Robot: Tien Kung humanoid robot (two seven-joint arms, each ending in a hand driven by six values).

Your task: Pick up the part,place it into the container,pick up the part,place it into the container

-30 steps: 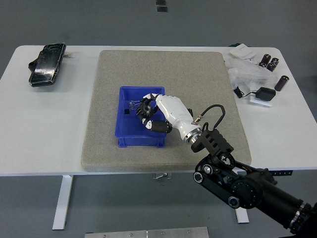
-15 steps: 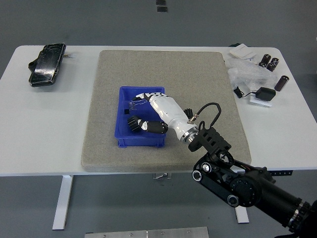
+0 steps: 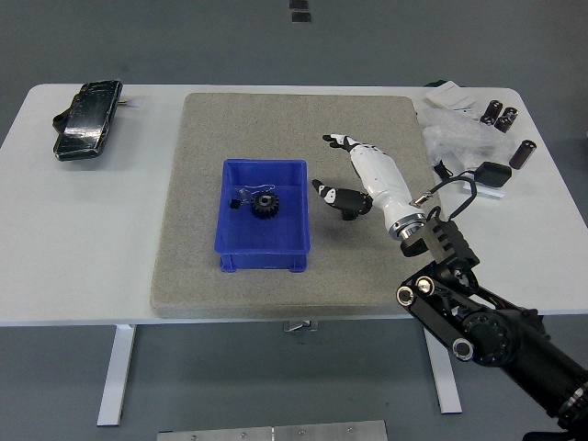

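Note:
A black gear-shaped part (image 3: 265, 205) lies inside the blue container (image 3: 263, 246) on the grey mat, next to a small clear piece with a black bit (image 3: 241, 197). My right hand (image 3: 341, 175), white with black fingertips, is over the mat to the right of the container. Its fingers are spread and hold nothing. The black right arm (image 3: 478, 326) comes in from the lower right. The left arm is out of view.
The grey mat (image 3: 303, 129) covers the middle of the white table (image 3: 83, 239). A black phone-like device (image 3: 87, 119) lies at the far left. Clear plastic bags (image 3: 455, 133), black cylinders (image 3: 501, 115) and a black pad (image 3: 490, 175) lie at the far right.
My right hand let go of the gear in the container, opened, and drew back to the right out of the container. The gear now lies loose inside.

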